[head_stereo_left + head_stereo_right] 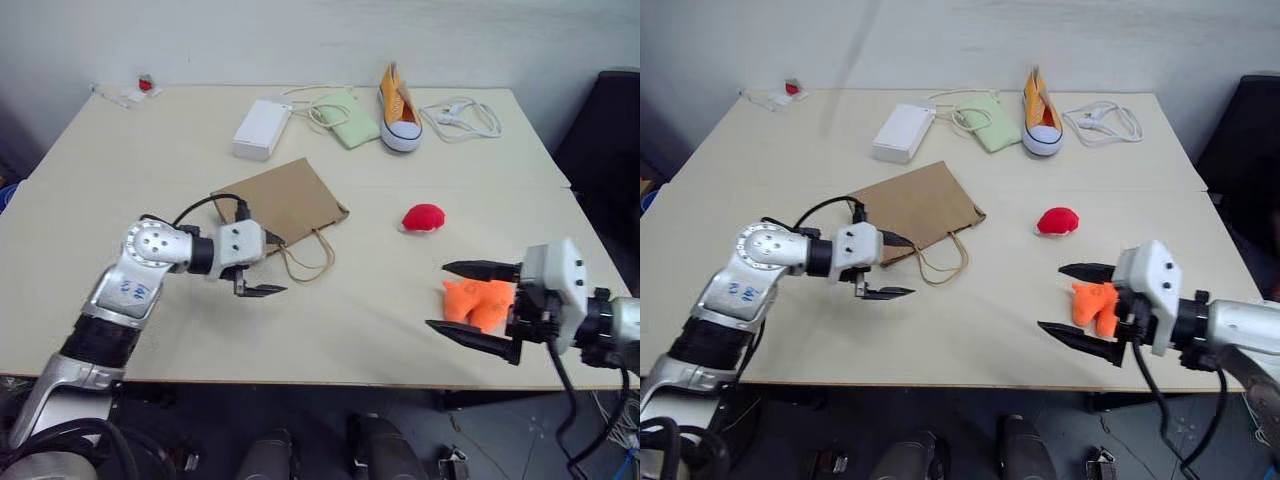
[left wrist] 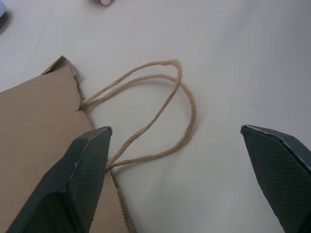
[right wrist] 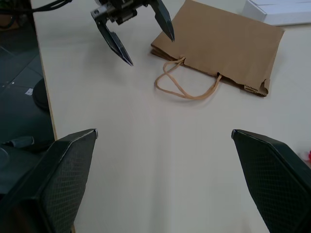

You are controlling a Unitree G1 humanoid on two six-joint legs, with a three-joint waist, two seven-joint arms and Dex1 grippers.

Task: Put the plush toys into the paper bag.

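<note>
A: Starting on the left, where is the paper bag (image 1: 283, 201) lying relative to the left claw (image 1: 258, 265)?

B: It is lying flat on the worktop (image 1: 120, 190), its mouth and the two cord handles (image 1: 308, 256) facing the near edge. The left claw is hanging just over the mouth's left corner, pointing across toward the handles. In the left wrist view one finger is sitting over the bag's edge and the loops are lying between the two fingers.

A: Is that claw gripping anything?

B: No. Its fingers are standing spread, and nothing is between them but the loose cords below.

A: And the toys?

B: Both are sitting on the worktop, well apart from the bag. The red toy (image 1: 423, 218) is lying near the middle, to the right of the bag. The orange toy (image 1: 478, 302) is sitting near the front right edge.

A: Which arm is nearer?

B: The right one. The right claw (image 1: 470, 306) is hovering beside the orange toy, which is showing between its two fingers from the head views. Those fingers are spread wide and, as far as I can judge, pinching nothing.
</note>
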